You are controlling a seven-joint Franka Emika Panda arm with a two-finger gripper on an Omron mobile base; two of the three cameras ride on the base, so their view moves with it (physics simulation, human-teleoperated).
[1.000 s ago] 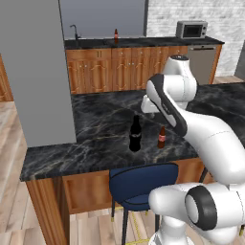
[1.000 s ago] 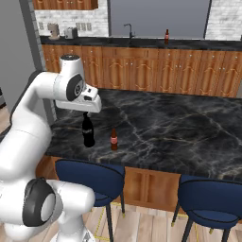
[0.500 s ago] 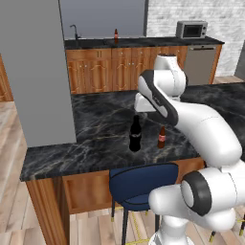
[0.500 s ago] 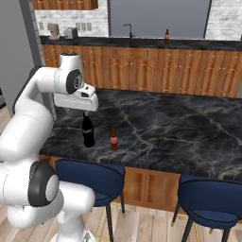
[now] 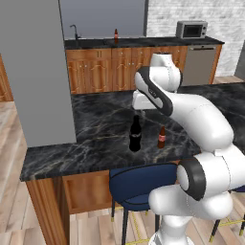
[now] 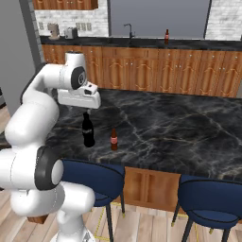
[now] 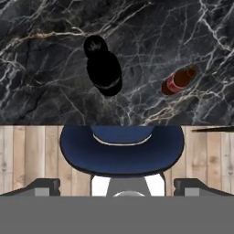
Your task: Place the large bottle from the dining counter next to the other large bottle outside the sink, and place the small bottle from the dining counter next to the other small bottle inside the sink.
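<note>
— Large bottle (image 5: 135, 134) first: where do you have it against the jaws?

— It stands ahead of my raised gripper (image 6: 86, 109) and a little left, not touching. In the hand view the finger tips (image 7: 45, 186) sit wide apart at the bottom edge, so the jaws are released and hold nothing. From that view I look almost straight down on the black bottle (image 7: 104, 67), standing upright on the worktop (image 5: 95, 134) near its front edge.

— And the small bottle?

— Small bottle (image 5: 161, 138) stands upright just beside the black one, apart from it, on the robot's right. Its red label shows in the hand view (image 7: 177, 81).

— Below them?

— A blue stool (image 7: 122, 146) tucked under the worktop's edge, over wooden floor (image 7: 27, 155). In the right base view a second blue stool (image 6: 212, 201) stands further along.

— Far side of the room?

— The other large bottle (image 5: 116, 35) stands on the back worktop (image 5: 158, 42), near the dark curved tap (image 5: 74, 31) of the sink; I cannot make out the basins. A microwave (image 5: 192, 29) sits further right.
</note>
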